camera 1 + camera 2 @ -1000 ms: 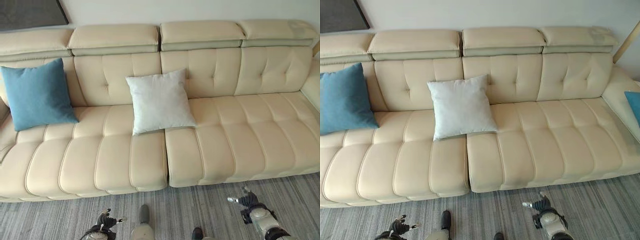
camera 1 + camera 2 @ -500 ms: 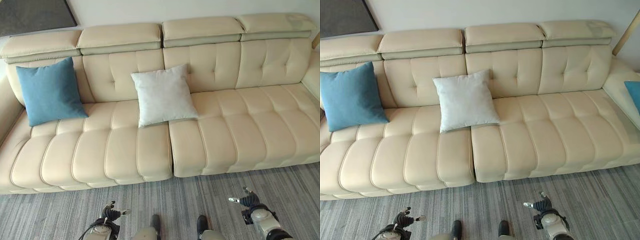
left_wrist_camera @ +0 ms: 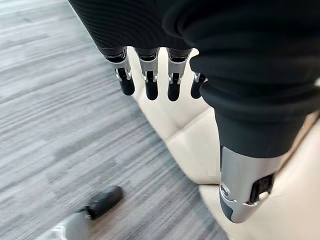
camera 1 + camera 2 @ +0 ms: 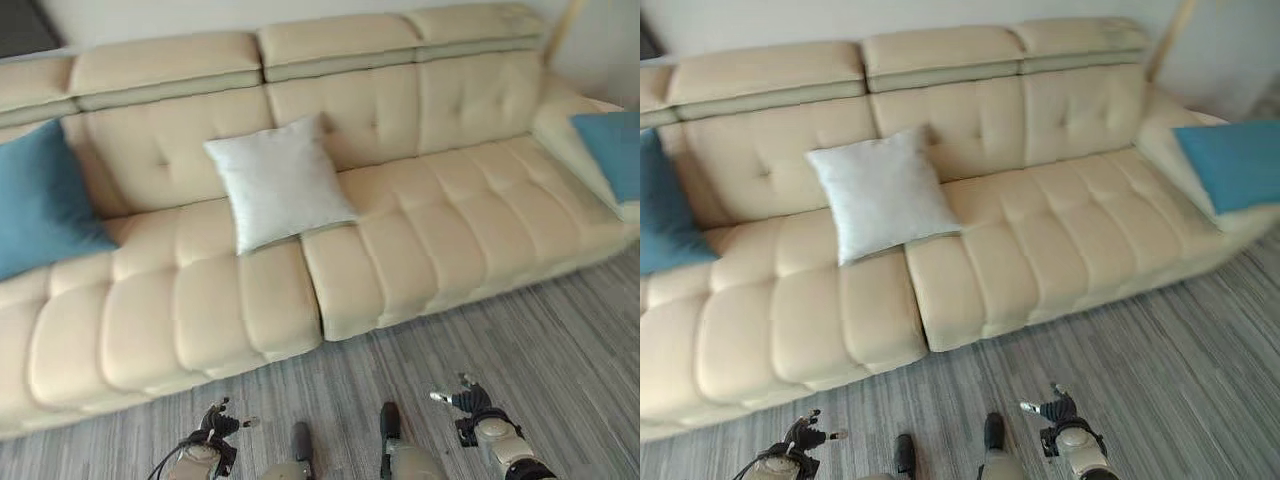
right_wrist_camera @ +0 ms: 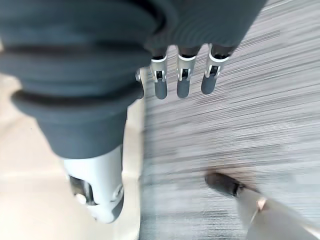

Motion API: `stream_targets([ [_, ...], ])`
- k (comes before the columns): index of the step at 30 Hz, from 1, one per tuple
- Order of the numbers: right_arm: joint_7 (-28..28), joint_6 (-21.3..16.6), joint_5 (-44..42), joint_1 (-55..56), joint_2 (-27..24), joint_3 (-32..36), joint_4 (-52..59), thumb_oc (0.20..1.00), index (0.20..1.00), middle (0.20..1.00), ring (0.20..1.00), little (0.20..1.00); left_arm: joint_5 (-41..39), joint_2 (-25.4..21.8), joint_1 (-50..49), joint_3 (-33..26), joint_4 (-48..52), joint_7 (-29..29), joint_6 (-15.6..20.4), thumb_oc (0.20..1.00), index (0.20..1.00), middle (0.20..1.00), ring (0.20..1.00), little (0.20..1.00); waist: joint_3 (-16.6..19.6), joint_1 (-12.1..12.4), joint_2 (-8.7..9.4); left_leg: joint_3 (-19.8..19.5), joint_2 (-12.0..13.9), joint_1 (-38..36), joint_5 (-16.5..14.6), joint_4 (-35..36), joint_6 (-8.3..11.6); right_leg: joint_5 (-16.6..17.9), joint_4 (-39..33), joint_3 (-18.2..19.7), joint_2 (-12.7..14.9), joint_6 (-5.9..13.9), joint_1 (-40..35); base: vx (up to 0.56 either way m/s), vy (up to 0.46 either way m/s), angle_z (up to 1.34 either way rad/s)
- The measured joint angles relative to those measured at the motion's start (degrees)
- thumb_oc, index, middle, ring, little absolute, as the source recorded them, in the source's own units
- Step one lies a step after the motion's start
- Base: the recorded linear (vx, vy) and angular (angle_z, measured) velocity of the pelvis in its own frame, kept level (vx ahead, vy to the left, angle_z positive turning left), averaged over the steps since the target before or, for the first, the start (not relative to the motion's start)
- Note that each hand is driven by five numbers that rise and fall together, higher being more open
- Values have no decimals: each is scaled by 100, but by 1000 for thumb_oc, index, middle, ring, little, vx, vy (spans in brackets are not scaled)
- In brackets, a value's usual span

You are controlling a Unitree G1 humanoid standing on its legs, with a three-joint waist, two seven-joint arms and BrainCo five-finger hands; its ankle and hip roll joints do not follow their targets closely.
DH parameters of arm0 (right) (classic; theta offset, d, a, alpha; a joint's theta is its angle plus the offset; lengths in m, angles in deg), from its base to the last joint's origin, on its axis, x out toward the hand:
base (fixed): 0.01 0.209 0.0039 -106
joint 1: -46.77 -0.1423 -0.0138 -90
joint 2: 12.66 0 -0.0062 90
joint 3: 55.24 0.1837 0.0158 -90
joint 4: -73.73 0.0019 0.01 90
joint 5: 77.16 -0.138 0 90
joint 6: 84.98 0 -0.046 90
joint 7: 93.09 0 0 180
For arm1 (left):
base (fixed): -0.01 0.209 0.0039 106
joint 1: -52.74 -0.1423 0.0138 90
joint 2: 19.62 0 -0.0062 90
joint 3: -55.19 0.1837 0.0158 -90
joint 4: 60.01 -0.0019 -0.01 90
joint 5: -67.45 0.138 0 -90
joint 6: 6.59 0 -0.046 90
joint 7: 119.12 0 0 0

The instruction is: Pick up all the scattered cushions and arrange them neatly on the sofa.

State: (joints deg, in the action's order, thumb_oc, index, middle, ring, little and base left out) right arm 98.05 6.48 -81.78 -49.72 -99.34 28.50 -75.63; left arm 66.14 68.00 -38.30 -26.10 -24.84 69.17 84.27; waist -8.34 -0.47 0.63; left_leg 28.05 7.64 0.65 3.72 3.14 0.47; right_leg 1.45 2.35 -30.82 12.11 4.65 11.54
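A cream sofa (image 4: 400, 250) spans the head views, with grey striped carpet (image 4: 560, 340) in front of it. A white cushion (image 4: 277, 180) leans upright against the backrest near the middle, its lower edge on the seat, across the seam between the two seat sections. At 9 o'clock a blue cushion (image 4: 40, 205) leans on the backrest at the sofa's left end, cut by the frame edge. At 2 o'clock a second blue cushion (image 4: 1230, 165) lies on the sofa's right arm section; the right eye view shows most of its face, while the left eye view catches somewhat less of it at the frame edge.

The left robot hand (image 4: 218, 425) hangs low at 7 o'clock over the carpet, and the right robot hand (image 4: 465, 402) at 5 o'clock, both well apart from every cushion. The wrist views add what the head views leave too small to read: the left robot hand (image 3: 150, 75) has its fingers straight and relaxed, holding nothing, with the sofa's front edge and carpet past them; the right robot hand (image 5: 182, 75) likewise has straight, empty fingers over the carpet beside the sofa's base.

Against half a second ago, the whole scene has slid leftward and tilted in both eye views, so the camera has turned right: the second blue cushion has come further into view, while the left blue cushion is now partly cut off. The cushions keep their places on the sofa.
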Motion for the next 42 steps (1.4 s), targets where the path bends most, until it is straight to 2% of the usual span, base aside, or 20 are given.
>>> stream_targets([
  [1,7,-11,-1,-28,2,5,16,1000,1000,1000,1000,1000,-8,-50,-98,-35,-61,-20,-83,1000,1000,1000,1000,1000,24,0,29,480,90,-133,3,9,85,-60,436,-639,349,122,148,63,-112,-209],
  [5,73,51,-3,258,-297,43,17,1000,1000,1000,1000,1000,-32,-161,93,14,-134,-94,-52,1000,1000,1000,1000,1000,193,-212,287,855,98,-501,-263,-41,363,229,443,-1133,917,237,-32,239,-266,-139],
  [7,79,50,-4,343,-363,21,14,1000,1000,1000,1000,1000,-32,-142,204,26,-144,-120,-49,1000,1000,1000,1000,1000,177,-261,256,832,153,-596,-249,-105,409,630,396,-1075,814,125,-43,361,-376,-69],
  [8,78,36,-74,648,-773,43,3,1000,1000,1000,1000,1000,-32,270,472,141,-202,-165,-24,1000,1000,1000,1000,1000,273,-512,-293,700,670,-618,-272,-423,538,457,587,-871,365,-278,-16,444,-482,-74],
  [9,68,6,-126,722,-848,138,-141,1000,1000,1000,1000,1000,-32,393,658,265,-195,-169,-33,1000,1000,1000,1000,1000,251,-630,-405,605,866,-655,-155,-817,695,246,726,-693,206,-359,-3,362,-397,-88],
  [13,76,15,-282,682,-762,169,-9,1000,1000,1000,1000,1000,-37,419,540,293,-141,-193,-13,1000,1000,1000,1000,1000,277,-593,-303,-225,1450,-460,300,-2644,787,-28,736,142,-255,-630,-148,363,-293,-130],
  [14,81,13,-283,634,-774,52,38,1000,1000,1000,1000,1000,-116,450,524,291,-104,-202,0,1000,1000,1000,1000,1000,298,-520,-299,-776,1411,-341,514,-3148,952,-102,629,437,-412,-814,-191,298,-44,-144],
  [15,78,23,-278,585,-780,0,126,1000,1000,1000,1000,1000,-256,470,507,287,32,-201,-3,1000,1000,1000,1000,1000,284,-581,-203,-1456,1019,-59,196,-3580,1067,-45,502,851,-508,-965,-235,300,-39,-156],
  [17,68,17,-274,444,-755,-50,130,1000,1000,1000,1000,1000,-257,478,538,279,144,-208,47,1000,1000,1000,1000,1000,221,-365,-2,-2047,80,239,-402,-3603,863,242,207,1398,-520,-1006,-280,321,-22,-146],
  [20,69,17,-234,296,-753,-135,67,1000,1000,1000,1000,1000,-260,453,625,253,169,-200,101,1000,1000,1000,1000,1000,96,-63,68,-2430,-498,910,-706,-2596,606,269,-201,1951,-765,-1062,-557,313,1,-119],
  [25,111,14,-210,215,-882,-236,-101,1000,1000,1000,1000,1000,-392,436,594,255,-66,-134,89,1000,1000,1000,1000,1000,20,218,-267,-2946,-457,1559,-36,-396,824,268,-352,2126,-1176,-1095,-829,422,29,-73],
  [29,150,5,-213,228,-992,-194,-151,1000,1000,1000,1000,1000,-482,383,587,237,-304,-82,84,1000,1000,1000,1000,1000,-75,307,-379,-2884,-341,1776,120,10,1048,84,-289,2399,-1254,-1036,-914,704,150,-53],
  [32,180,0,-201,359,-1032,-103,-249,1000,1000,1000,1000,1000,-479,374,327,-80,-452,-54,44,1000,1000,1000,1000,1000,-21,438,-252,-2553,-420,1678,-211,-1442,707,-174,-85,2935,-952,-722,-871,559,170,-92],
  [33,159,-7,-194,532,-1188,-103,-317,1000,1000,1000,1000,1000,-476,457,242,-107,-657,-52,-13,1000,1000,1000,1000,1000,146,480,-474,-2606,-362,1481,-704,-1699,283,-464,110,2864,-969,-412,-925,369,110,-56],
  [34,131,23,-182,585,-1239,-74,-433,1000,1000,1000,1000,1000,-474,432,207,-102,-681,-51,2,1000,1000,1000,1000,1000,216,462,-608,-2575,-340,1418,-626,-1662,84,-916,994,2825,-916,-224,-587,609,199,-21],
  [35,67,28,-152,708,-1102,-82,-541,1000,1000,1000,1000,1000,-454,243,162,-124,-587,-49,10,1000,1000,1000,1000,1000,210,379,-317,-2477,-558,1348,-629,-1653,47,-1333,3002,2874,-592,177,75,236,92,15],
  [37,-11,37,-108,933,-894,-47,-543,1000,1000,1000,1000,1000,-450,-80,155,-149,-486,-49,-13,1000,1000,1000,1000,1000,216,295,144,-2316,-942,1136,-369,-1356,-407,-1059,4625,3014,-263,490,534,437,178,41],
  [38,-8,41,-104,934,-866,-6,-549,1000,1000,1000,1000,1000,-449,-116,121,-154,-500,-55,-28,1000,1000,1000,1000,1000,199,284,208,-2268,-975,1127,-316,-1375,-471,-1087,4665,2995,-228,514,528,632,194,38],
  [39,6,8,-75,865,-940,41,-457,1000,1000,1000,1000,1000,-439,-14,224,-198,-618,-65,-53,1000,1000,1000,1000,1000,-23,249,140,-2265,-1237,1124,-1133,-2135,-699,-281,5479,3154,-174,658,913,532,68,22],
  [42,-21,7,-89,603,-908,41,-295,1000,1000,1000,1000,1000,-440,-25,428,24,-602,-52,-97,1000,1000,1000,1000,1000,-229,214,-192,-2528,-1221,903,-922,-1681,-732,-972,4584,2263,19,160,1315,270,-24,12],
])
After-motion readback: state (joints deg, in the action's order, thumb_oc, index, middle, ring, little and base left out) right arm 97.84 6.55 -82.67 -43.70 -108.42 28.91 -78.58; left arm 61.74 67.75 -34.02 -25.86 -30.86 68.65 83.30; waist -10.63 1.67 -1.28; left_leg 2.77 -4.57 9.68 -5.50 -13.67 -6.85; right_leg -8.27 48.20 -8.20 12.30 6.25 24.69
